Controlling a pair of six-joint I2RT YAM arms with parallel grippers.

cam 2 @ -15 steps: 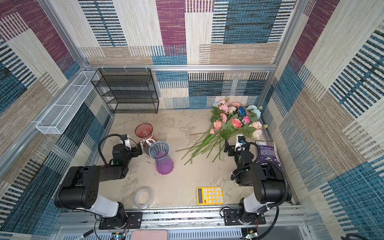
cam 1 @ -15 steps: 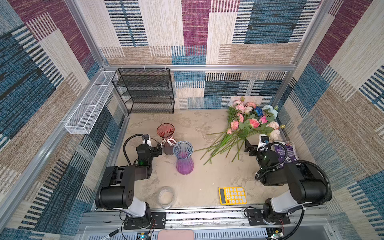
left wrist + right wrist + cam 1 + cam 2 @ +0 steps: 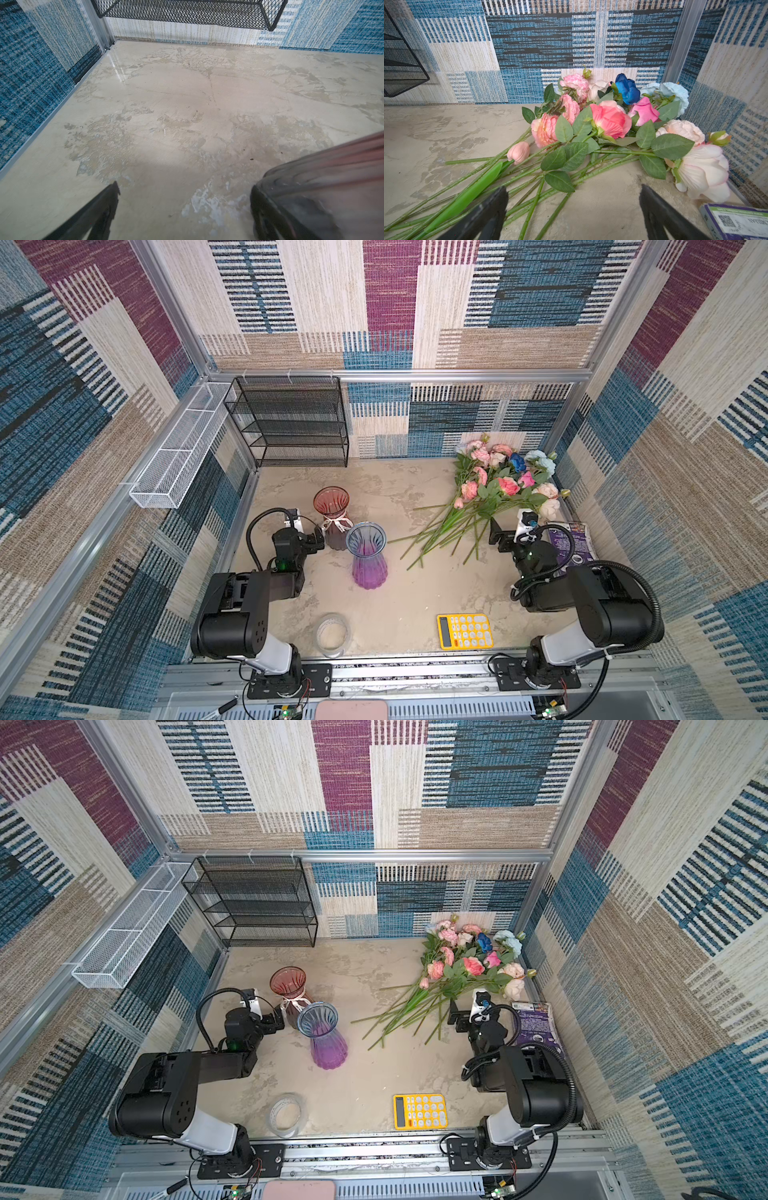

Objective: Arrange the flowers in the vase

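Observation:
The flowers (image 3: 498, 485) (image 3: 465, 965) (image 3: 608, 122) lie in a heap at the back right, pink, peach, white and pale blue heads with one deep blue. Their green stems (image 3: 440, 531) fan toward the middle. A blue-to-purple glass vase (image 3: 368, 568) (image 3: 328, 1052) stands upright mid-table. Behind it stands a reddish vase (image 3: 331, 506) (image 3: 287, 982) (image 3: 332, 176) with a white ribbon. My right gripper (image 3: 496, 533) (image 3: 457, 1017) (image 3: 574, 207) is open just short of the stems, holding nothing. My left gripper (image 3: 318, 539) (image 3: 278, 1021) (image 3: 185, 207) is open beside the reddish vase's base.
A black mesh shelf (image 3: 291, 423) stands at the back left and a white wire basket (image 3: 174, 464) hangs on the left wall. A yellow calculator (image 3: 464, 630) and a clear tape roll (image 3: 332, 635) lie near the front edge. A purple packet (image 3: 571, 541) (image 3: 737, 222) lies by the right arm.

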